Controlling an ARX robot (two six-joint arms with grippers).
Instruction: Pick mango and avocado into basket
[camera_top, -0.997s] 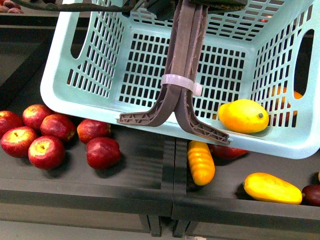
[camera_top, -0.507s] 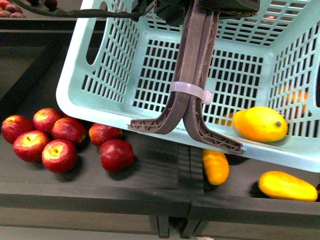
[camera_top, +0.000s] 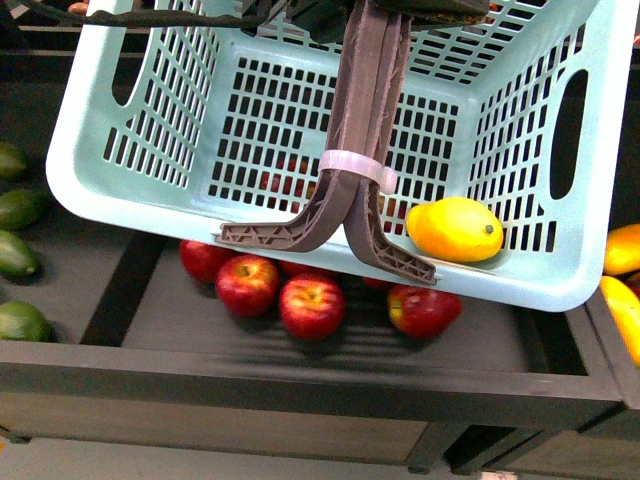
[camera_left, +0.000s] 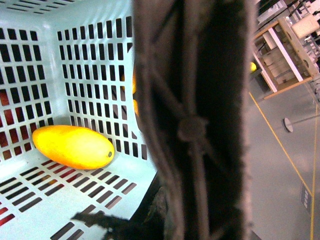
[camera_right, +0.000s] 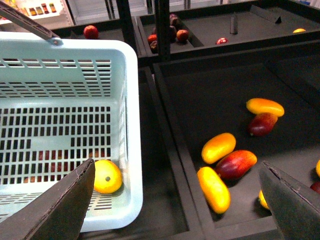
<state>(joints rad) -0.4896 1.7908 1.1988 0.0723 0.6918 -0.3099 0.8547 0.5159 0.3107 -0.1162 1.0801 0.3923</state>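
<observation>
basket (camera_top: 90, 190) floor mostly free, only mango (camera_top: 455, 229) in its right corner; gripper fingers (camera_top: 365, 100) cross mid-opening; basket overhangs apples (camera_top: 312, 305)

basket (camera_top: 520, 278) | now over apples (camera_top: 312, 305) | avocados (camera_top: 15, 255) appeared left

The basket (camera_top: 500, 275) is seen as smooth, slightly glossy moulded plastic. The gripper fingers (camera_top: 365, 110) are shown in matt, rough-edged brown plastic, tied by a translucent pale band (camera_top: 350, 164). Smooth, waxy skin is seen on the mango (camera_top: 455, 229), and a glossy shine on the apples (camera_top: 312, 306).
</observation>
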